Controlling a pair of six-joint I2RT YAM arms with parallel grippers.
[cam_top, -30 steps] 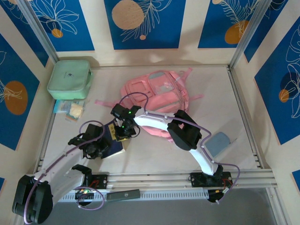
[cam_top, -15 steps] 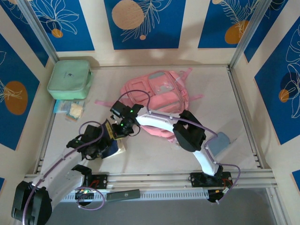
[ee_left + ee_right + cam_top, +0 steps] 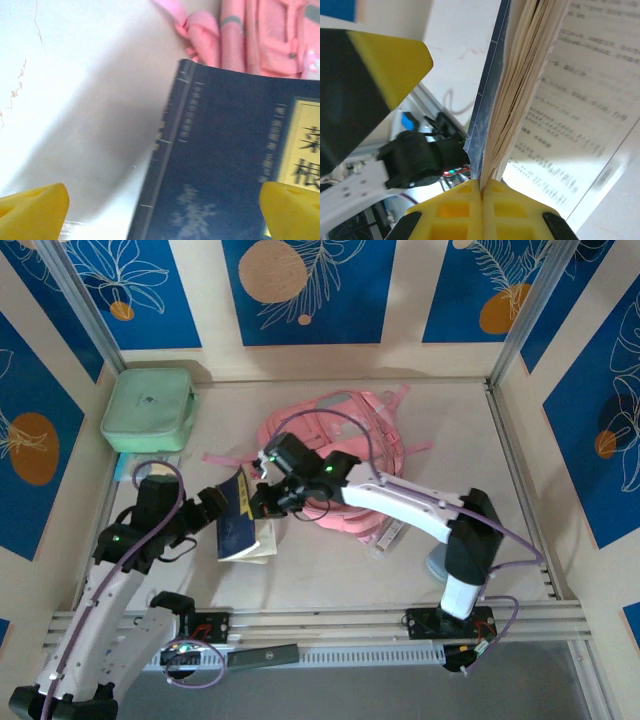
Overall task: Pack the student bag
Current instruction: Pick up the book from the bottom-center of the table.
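A: Right pincer (image 3: 262,498) is pressed tight on the dark blue book (image 3: 238,520). The wrist view shows its yellow tips nipping the cover edge, with the pages fanning loose above them.

B: And the left pincer (image 3: 210,505)?

A: Spread wide, one pad on each side of that cover, carrying nothing as far as I can tell. The book hangs from the right pincer alone.

B: Where's the student bag (image 3: 300,425)?

A: It's lying flat just beyond the right pincer and partly under that arm. From the left pincer it's ahead, past the book's top edge.

B: Is any compartment open?

A: I can't tell, because the arm covers the near side.

B: So how far along are we?

A: I'd say early. The book is in hand but not yet in the bag. The mint-green case (image 3: 148,408) sits well off beyond the left pincer, unpacked. The book needs a way into the bag first, then the rest.
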